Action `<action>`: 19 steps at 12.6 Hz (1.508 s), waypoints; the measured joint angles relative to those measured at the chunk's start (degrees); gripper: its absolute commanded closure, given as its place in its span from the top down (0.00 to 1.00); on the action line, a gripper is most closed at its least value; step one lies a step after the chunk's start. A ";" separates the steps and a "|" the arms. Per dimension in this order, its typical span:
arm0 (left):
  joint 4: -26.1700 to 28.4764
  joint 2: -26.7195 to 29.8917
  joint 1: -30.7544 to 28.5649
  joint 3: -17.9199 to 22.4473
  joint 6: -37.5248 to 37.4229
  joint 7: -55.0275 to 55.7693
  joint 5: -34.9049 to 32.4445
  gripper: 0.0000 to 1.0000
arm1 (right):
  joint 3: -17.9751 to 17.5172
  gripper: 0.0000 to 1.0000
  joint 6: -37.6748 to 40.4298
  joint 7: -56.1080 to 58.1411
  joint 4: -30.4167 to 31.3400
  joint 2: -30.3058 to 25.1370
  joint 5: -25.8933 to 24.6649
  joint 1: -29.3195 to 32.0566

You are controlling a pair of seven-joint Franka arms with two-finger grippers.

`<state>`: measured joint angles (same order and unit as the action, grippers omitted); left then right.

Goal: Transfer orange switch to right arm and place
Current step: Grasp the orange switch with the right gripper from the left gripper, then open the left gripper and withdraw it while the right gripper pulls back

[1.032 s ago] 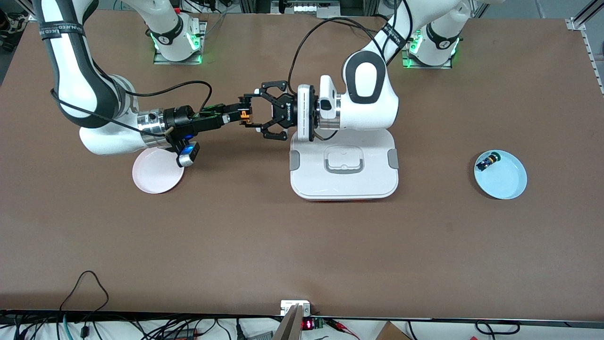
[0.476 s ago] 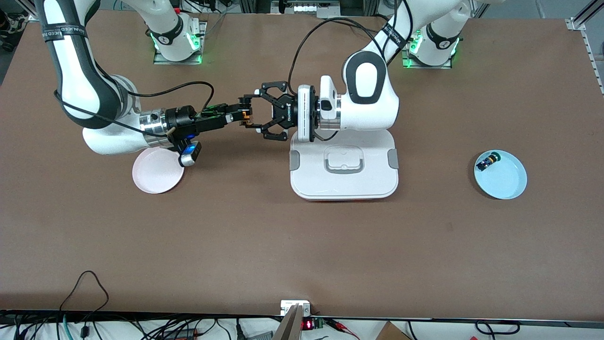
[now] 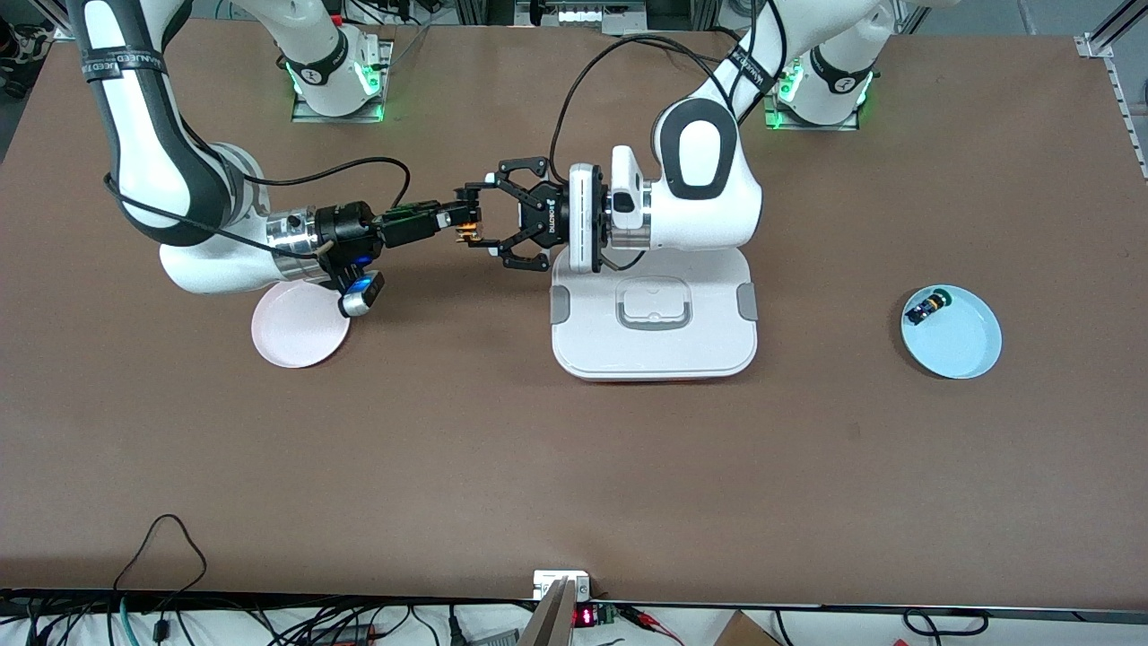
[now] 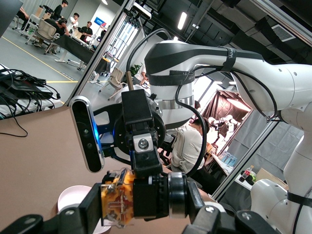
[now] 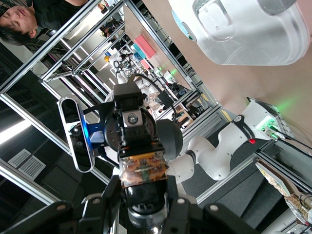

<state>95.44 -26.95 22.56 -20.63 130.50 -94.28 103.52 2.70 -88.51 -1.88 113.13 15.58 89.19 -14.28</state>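
The orange switch is up in the air over the bare table between the pink plate and the white box. My right gripper is shut on its black body from the sides, as the right wrist view shows. My left gripper faces it, with its pads on the switch's two ends, the orange end and the metal ring end. The switch fills the left gripper in the left wrist view. It also shows in the right wrist view.
The white lidded box lies under the left wrist. A light blue plate at the left arm's end holds a small black part with blue and green bits. The pink plate lies under the right wrist.
My right gripper's fingers have closed in on the switch, hiding most of its orange. My left arm has shifted slightly toward its own end. The plates and box have not moved.
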 measured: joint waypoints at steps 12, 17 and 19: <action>0.45 1.16 -4.85 0.72 0.37 -0.41 0.12 1.00 | -0.01 0.33 -0.12 2.71 -0.01 0.00 0.22 -0.14; 11.34 6.49 -18.23 6.21 -1.44 -4.40 -9.12 1.00 | 0.10 0.33 -0.19 4.89 -0.66 -0.09 -0.82 -0.08; 12.55 8.61 -22.73 11.01 -2.85 -4.03 -19.23 1.00 | 0.15 0.33 -0.43 5.36 -1.29 -0.12 -4.25 -0.01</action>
<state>108.00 -18.34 -0.18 -9.62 127.65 -98.31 84.29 2.85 -88.94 3.48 111.84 15.45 84.94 -14.29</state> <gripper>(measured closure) 0.000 0.590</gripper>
